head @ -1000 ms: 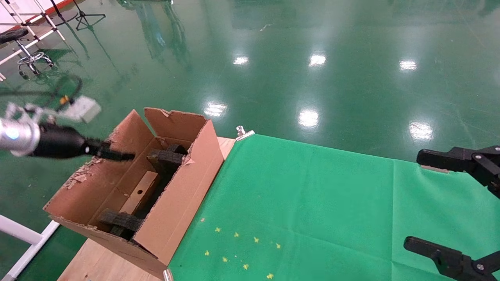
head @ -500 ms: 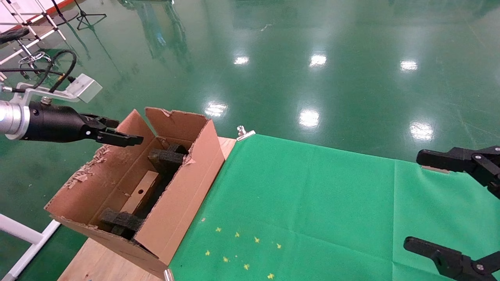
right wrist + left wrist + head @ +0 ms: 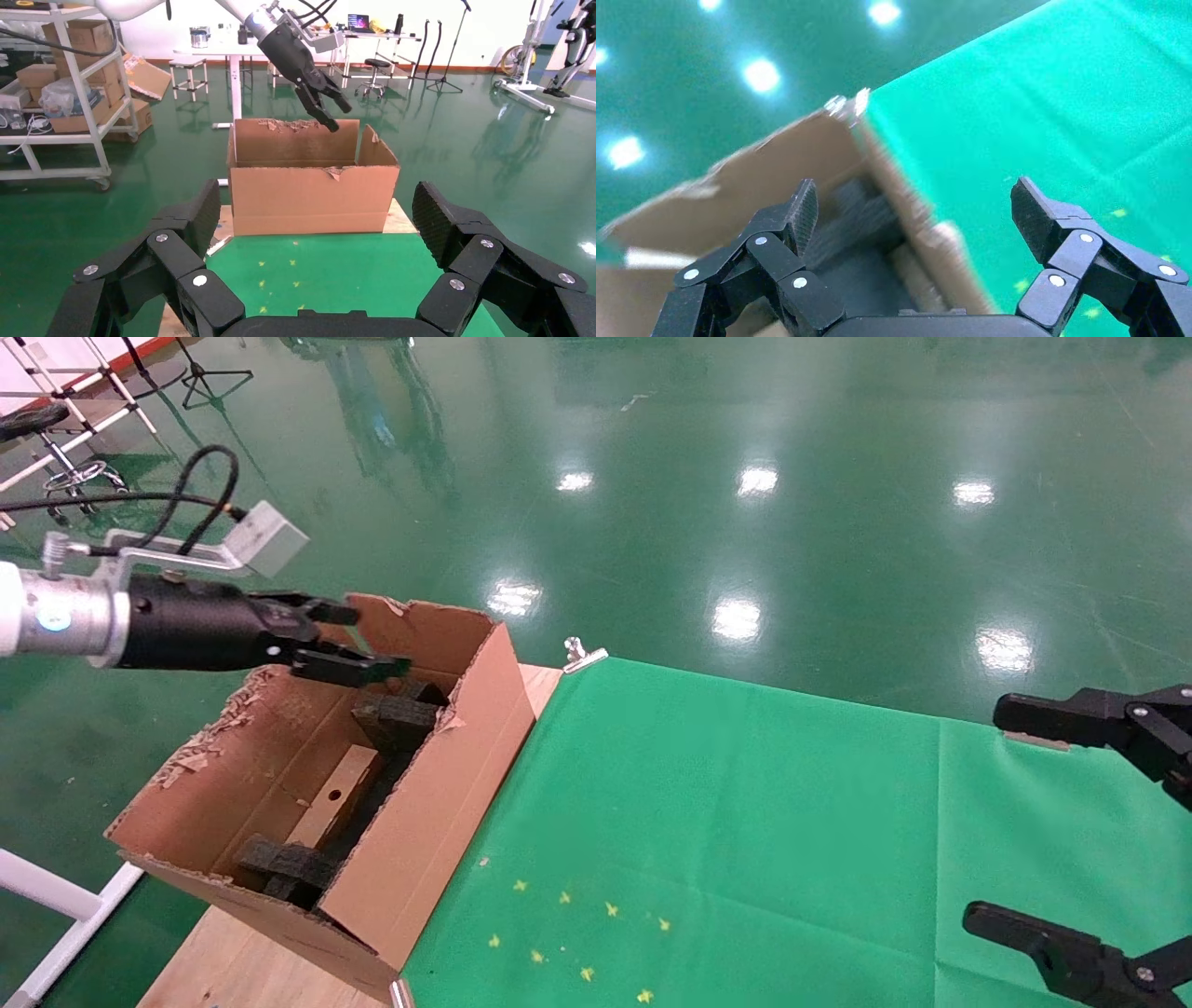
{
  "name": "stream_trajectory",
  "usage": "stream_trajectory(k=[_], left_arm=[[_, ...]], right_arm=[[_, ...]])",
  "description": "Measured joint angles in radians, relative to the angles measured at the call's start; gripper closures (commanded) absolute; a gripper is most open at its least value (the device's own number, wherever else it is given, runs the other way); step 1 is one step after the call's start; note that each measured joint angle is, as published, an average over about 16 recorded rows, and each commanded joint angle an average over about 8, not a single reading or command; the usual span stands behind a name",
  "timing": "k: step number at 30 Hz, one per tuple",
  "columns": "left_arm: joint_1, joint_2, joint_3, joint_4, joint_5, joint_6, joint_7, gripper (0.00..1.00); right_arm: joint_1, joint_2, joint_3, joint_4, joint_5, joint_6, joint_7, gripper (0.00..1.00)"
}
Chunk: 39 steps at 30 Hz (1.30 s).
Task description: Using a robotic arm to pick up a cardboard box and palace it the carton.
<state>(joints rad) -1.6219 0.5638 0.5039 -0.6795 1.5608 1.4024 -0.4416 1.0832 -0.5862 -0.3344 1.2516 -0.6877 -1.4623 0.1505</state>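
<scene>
The small reddish-brown cardboard box (image 3: 331, 798), with a round hole in its top face, lies inside the large brown carton (image 3: 438, 803) between black foam pieces (image 3: 396, 719). The robotic arm on the left (image 3: 177, 633) reaches over the carton's far end. Its left gripper (image 3: 377, 637) is open and empty above the far foam piece. In the left wrist view the left gripper (image 3: 916, 203) hangs over the carton's long wall (image 3: 905, 189). The right gripper (image 3: 985, 812) is open and empty at the table's right edge. The right wrist view shows the carton (image 3: 313, 193) and the left gripper (image 3: 330, 112) above it.
A green cloth (image 3: 745, 822) with small yellow marks (image 3: 577, 933) covers the table. Bare wood (image 3: 233, 961) shows under the carton, and a metal clip (image 3: 582, 654) holds the cloth's far corner. A white rail (image 3: 56, 896) stands left of the table. Shelves (image 3: 63, 84) stand beyond.
The left arm has moved right and up, from the carton's left flap to above its far end. The box and the right gripper have not moved.
</scene>
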Motion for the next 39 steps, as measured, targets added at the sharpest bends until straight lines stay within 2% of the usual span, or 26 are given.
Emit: stream_trajectory(k=[39], left_arm=[[0.448,0.039,-0.184,-0.495,-0.680,0.076,0.208,0.00]], right_arm=[[0.000,0.000,0.000,0.000,0.000,0.000,0.000,0.00]])
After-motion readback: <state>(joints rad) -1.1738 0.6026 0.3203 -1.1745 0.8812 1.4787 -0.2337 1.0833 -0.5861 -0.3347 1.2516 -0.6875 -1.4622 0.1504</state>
